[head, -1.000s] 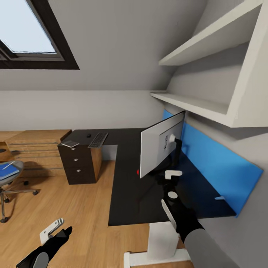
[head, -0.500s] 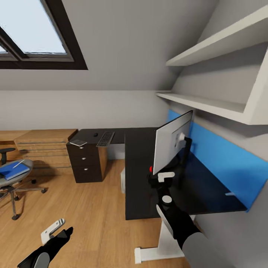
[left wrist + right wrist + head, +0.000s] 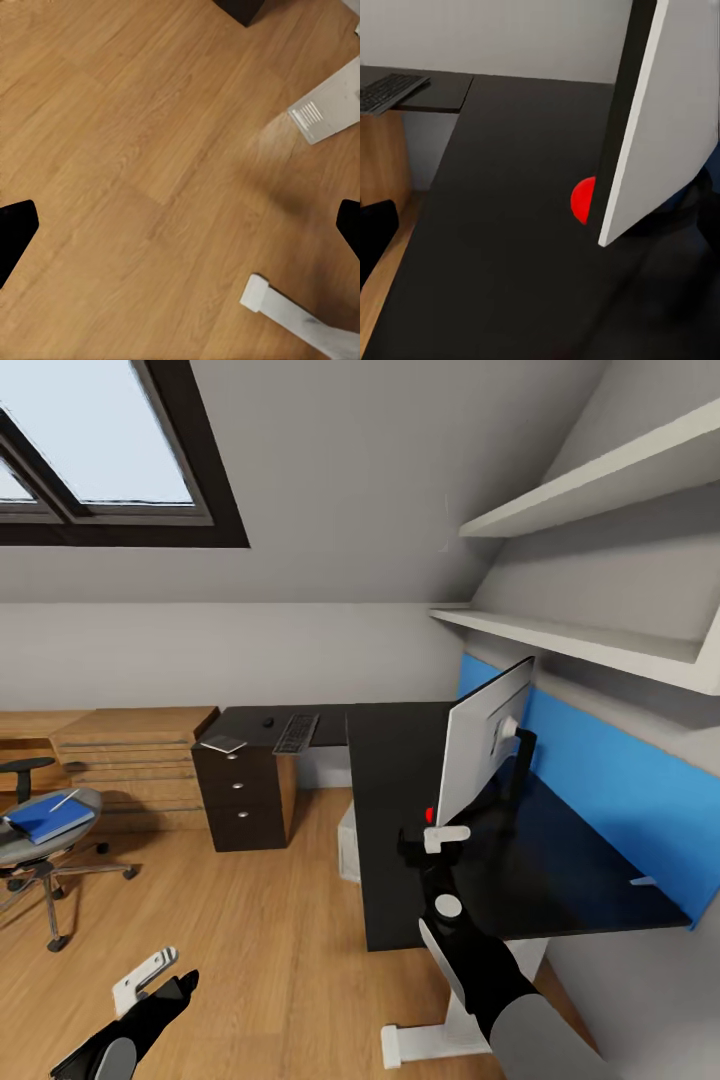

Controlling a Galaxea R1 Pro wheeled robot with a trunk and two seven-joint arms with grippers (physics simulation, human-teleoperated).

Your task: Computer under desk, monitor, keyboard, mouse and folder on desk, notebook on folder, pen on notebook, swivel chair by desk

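Monitor (image 3: 487, 745): wide flat screen seen from its pale grey back, thin black edge, red light at its lower corner; stands on the bench (image 3: 400, 830) at centre right of the head view, before the blue panel (image 3: 610, 790).
Right hand (image 3: 436, 840): just below the monitor's lower corner in the head view; cannot tell whether its fingers are apart or together.
Left hand (image 3: 150, 977): lower left of the head view, over the floor (image 3: 260, 920), well apart from the bench; fingers spread apart.
Keyboard (image 3: 296, 732): flat, black, on the bench's far wing at centre frame, mouse (image 3: 267, 722) just left of it.
Chair (image 3: 40, 840): left edge of the head view, folder (image 3: 48, 817) and pen (image 3: 62, 800) on its seat.
Right wrist view: red light (image 3: 583, 200) large, beside the monitor's black edge.
Left wrist view: wood floor, white bench foot (image 3: 300, 319).
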